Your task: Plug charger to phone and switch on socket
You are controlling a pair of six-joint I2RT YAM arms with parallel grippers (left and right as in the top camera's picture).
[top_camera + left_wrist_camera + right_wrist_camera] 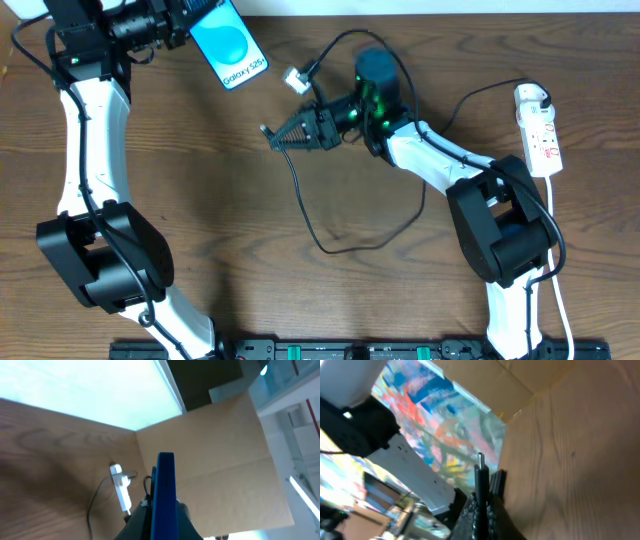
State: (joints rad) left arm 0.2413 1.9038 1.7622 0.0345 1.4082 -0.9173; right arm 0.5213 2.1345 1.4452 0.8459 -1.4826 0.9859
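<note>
My left gripper (pixel 190 32) is shut on the phone (pixel 229 45), a slim smartphone with a bright blue screen, and holds it at the table's back left. In the left wrist view the phone (pixel 164 495) shows edge-on between the jaws (pixel 162 517). My right gripper (pixel 278 137) is shut on the charger's small plug tip (pixel 264 130), pointing left, right of and below the phone. The tip (pixel 480 467) sticks up from the jaws (pixel 482 502). The black cable (pixel 310 215) loops over the table to the white socket. The white socket (pixel 537 128) lies at the right.
The socket also shows in the left wrist view (pixel 120 486), with its cord. A cardboard wall (pixel 215 455) stands behind the table. Both arm bases (pixel 100 250) (pixel 505 230) stand near the front edge.
</note>
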